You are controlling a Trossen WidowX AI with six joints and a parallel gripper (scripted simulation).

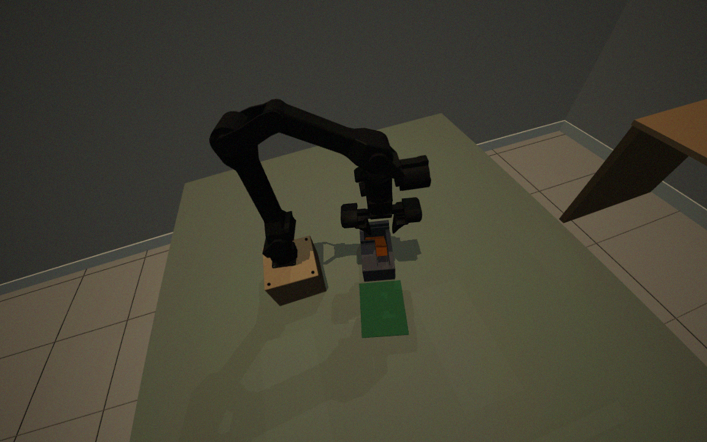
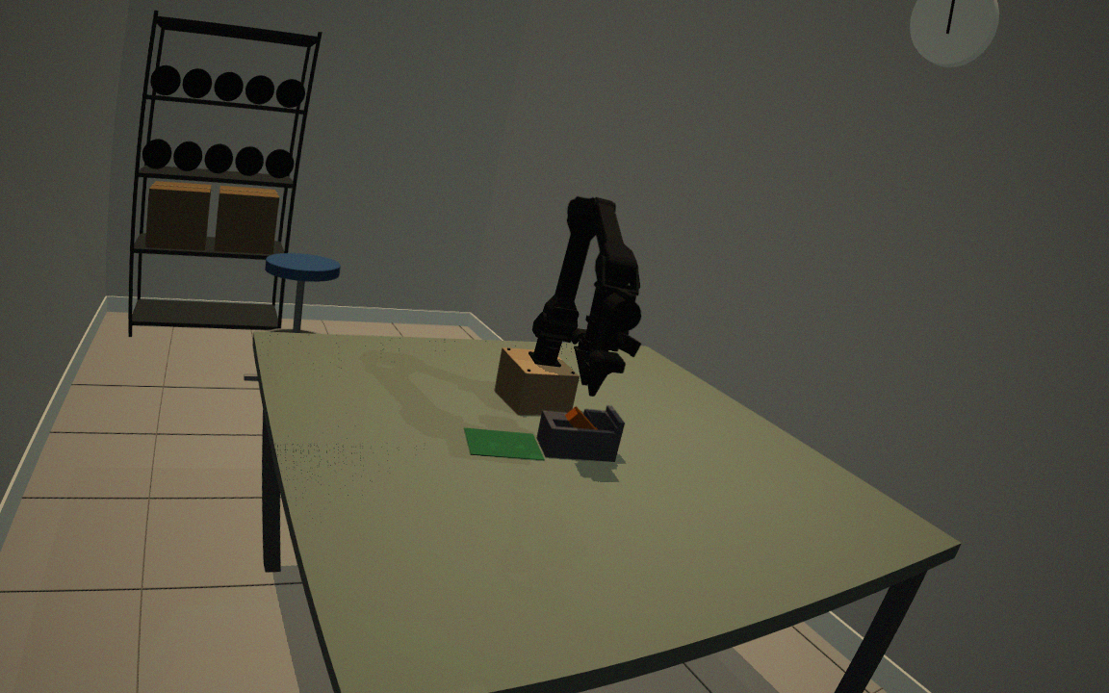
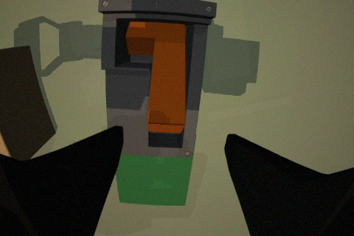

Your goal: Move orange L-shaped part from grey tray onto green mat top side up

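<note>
The orange L-shaped part [image 1: 380, 250] [image 2: 579, 419] [image 3: 169, 77] sits tilted in the pocket of the grey tray [image 1: 378, 273] [image 2: 580, 444] [image 3: 127, 118]. Its L-shaped end is down in the pocket and its plain end, toward the mat, is raised above the tray top. My gripper [image 1: 382, 231] [image 2: 593, 393] [image 3: 175, 139] is open and empty above the tray. In the wrist view the raised end shows between the two fingertips, without contact. The green mat [image 1: 383, 310] [image 2: 502, 444] [image 3: 155, 184] lies flat beside the tray, with nothing on it.
The arm's wooden base block [image 1: 296, 269] [image 2: 532, 392] [image 3: 22, 99] stands close beside the tray. A raised bar [image 3: 156, 4] with screws runs along the tray's end away from the mat. All of this is on a green table [image 1: 482, 329] [image 2: 628, 534].
</note>
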